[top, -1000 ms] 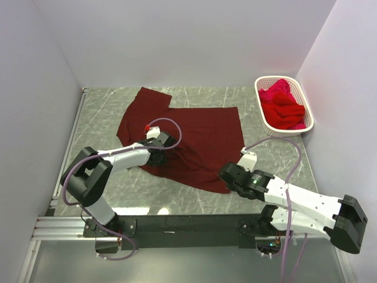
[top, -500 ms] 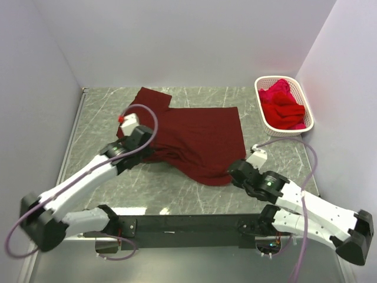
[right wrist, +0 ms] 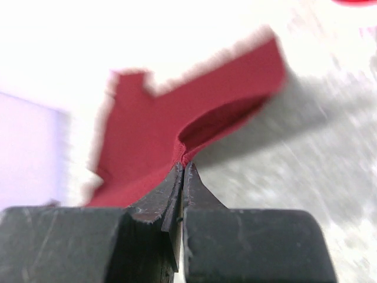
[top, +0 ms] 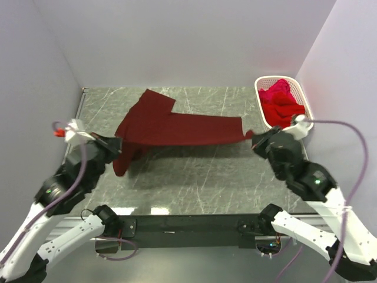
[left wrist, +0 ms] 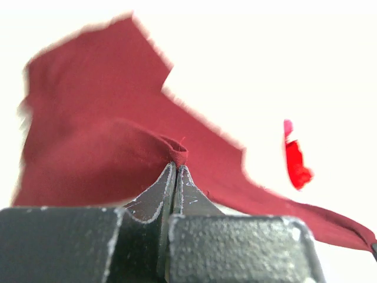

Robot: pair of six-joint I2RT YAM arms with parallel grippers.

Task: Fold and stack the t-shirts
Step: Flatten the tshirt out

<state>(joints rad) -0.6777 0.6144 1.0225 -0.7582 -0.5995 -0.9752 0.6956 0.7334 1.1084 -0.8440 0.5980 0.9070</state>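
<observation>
Now | maroon t-shirt (top: 177, 127) stretched between left gripper (left wrist: 177, 169) | right gripper (right wrist: 184, 167)

White-shelled arms (top: 312, 180) with black joints carry lilac cables (top: 339, 122); the left claw (left wrist: 175, 167) and right claw (right wrist: 183, 167) have scuffed black fingers (left wrist: 147, 197).

Maroon t-shirt (top: 188, 128) stretched taut over table (top: 194, 171)

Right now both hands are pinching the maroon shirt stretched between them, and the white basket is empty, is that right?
Not quite: the white basket is not empty; it holds bright red shirts, as the top view shows. The rest stands: the left hand and the right hand both pinch the maroon shirt, stretched between them.
</observation>
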